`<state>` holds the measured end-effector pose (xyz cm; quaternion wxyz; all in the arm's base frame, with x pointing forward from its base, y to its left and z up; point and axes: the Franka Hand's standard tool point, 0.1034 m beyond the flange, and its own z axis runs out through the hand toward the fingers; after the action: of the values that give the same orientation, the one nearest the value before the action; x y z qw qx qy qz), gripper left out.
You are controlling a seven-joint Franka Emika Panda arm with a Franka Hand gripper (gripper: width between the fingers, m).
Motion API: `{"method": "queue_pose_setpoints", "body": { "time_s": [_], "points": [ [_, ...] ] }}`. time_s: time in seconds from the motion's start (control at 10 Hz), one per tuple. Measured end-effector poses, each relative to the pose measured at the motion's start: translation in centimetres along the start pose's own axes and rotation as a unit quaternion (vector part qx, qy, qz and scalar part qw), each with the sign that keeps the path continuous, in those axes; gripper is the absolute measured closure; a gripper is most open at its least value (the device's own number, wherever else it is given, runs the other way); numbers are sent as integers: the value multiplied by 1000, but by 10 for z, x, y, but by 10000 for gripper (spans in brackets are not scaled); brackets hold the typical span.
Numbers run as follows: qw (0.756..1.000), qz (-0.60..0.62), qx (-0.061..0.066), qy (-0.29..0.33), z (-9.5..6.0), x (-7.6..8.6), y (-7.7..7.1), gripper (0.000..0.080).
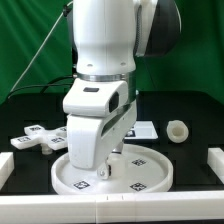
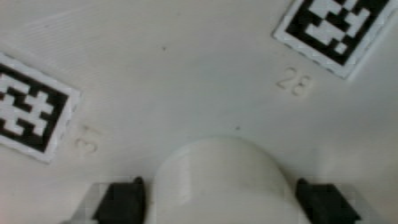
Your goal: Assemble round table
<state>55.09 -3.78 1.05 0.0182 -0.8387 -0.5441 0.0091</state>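
From the exterior view's left, locate the cross-shaped foot [image 1: 40, 137] lying on the table, then the round disc [image 1: 160, 176] flat at centre with the gripper [image 1: 108, 168] low over it, its fingers [image 2: 125, 203] flanking a white rounded shape [image 2: 222, 175] (you cannot tell whether they grip it), and the cylinder leg [image 1: 178, 131] standing apart.

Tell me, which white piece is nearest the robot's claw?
The round disc, directly under the gripper; the cross-shaped foot and cylinder leg lie apart.

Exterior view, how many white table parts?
3: cross-shaped foot at the exterior view's left, round disc under the arm, cylinder leg at its right; arm may hide others.
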Motion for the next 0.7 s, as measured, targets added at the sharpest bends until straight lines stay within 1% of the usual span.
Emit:
{"method": "queue_pose_setpoints", "body": {
  "time_s": [0.1, 0.4, 0.7],
  "points": [
    [1000, 7, 1, 1, 0, 7, -3, 395],
    [1000, 15, 0, 6, 1, 39, -14, 393],
    [1000, 19, -1, 9, 1, 64, -21, 393]
  ]
}}
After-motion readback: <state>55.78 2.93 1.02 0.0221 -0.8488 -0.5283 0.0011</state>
